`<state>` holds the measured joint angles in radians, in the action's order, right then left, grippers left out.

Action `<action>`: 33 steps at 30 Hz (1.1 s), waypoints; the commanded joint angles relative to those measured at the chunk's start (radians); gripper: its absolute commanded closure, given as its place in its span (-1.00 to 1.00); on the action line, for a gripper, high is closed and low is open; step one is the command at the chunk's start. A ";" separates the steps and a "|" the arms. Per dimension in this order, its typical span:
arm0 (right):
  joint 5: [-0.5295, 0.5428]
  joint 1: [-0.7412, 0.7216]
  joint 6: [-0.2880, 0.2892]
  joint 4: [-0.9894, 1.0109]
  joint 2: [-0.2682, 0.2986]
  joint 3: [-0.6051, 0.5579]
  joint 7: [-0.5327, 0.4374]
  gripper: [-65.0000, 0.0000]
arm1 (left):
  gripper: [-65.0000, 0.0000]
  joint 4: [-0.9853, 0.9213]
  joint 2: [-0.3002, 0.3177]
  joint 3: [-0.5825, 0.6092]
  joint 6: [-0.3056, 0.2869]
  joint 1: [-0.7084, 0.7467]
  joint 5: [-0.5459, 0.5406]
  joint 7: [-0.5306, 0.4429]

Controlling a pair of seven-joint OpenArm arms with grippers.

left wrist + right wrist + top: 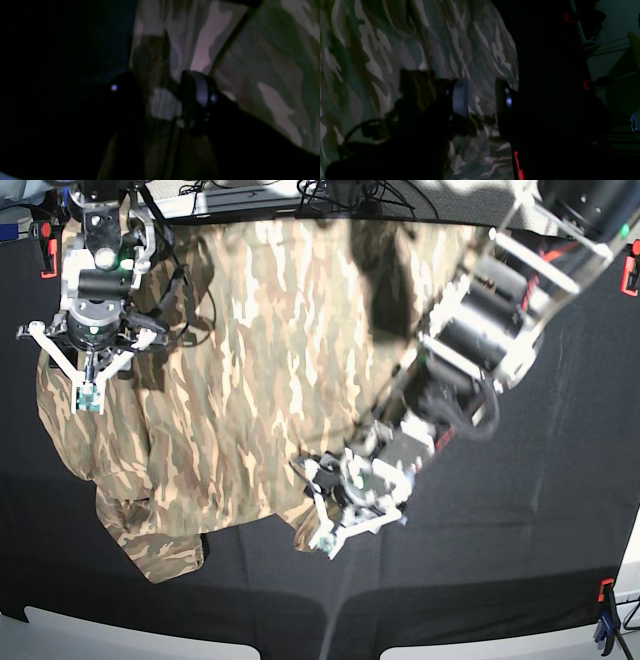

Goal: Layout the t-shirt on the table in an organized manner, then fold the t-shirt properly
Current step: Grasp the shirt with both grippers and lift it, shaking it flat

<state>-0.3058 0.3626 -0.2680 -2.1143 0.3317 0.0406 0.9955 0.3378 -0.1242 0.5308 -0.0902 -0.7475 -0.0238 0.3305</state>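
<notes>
The camouflage t-shirt [250, 360] lies spread, somewhat wrinkled, over the back left of the black table [520, 530]; one sleeve is bunched at the front left. My left gripper [335, 525] is down at the shirt's front hem. In the left wrist view its dark fingers [197, 92] stand apart around a fold of the t-shirt [162, 105], so my left gripper [160, 100] is open. My right gripper [88, 385] hovers over the shirt's left side. It [481, 102] is open, and flat t-shirt cloth [382, 37] shows through the gap.
Orange clamps [45, 245] [630, 270] hold the black cloth at the back corners, and another clamp [603, 625] sits at the front right. Cables [340, 195] lie behind the table's back edge. Black cloth stretches right of the shirt.
</notes>
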 commanded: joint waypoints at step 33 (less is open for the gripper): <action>-0.015 -0.008 -0.004 -0.017 0.009 0.005 -0.031 0.45 | 1.00 0.005 0.364 0.000 0.185 -0.129 0.172 0.057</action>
<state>-0.3058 0.3626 -0.2680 -2.1143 0.3317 0.0406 0.9878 0.3309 0.2279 0.5308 0.0700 -0.8314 0.1349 0.3988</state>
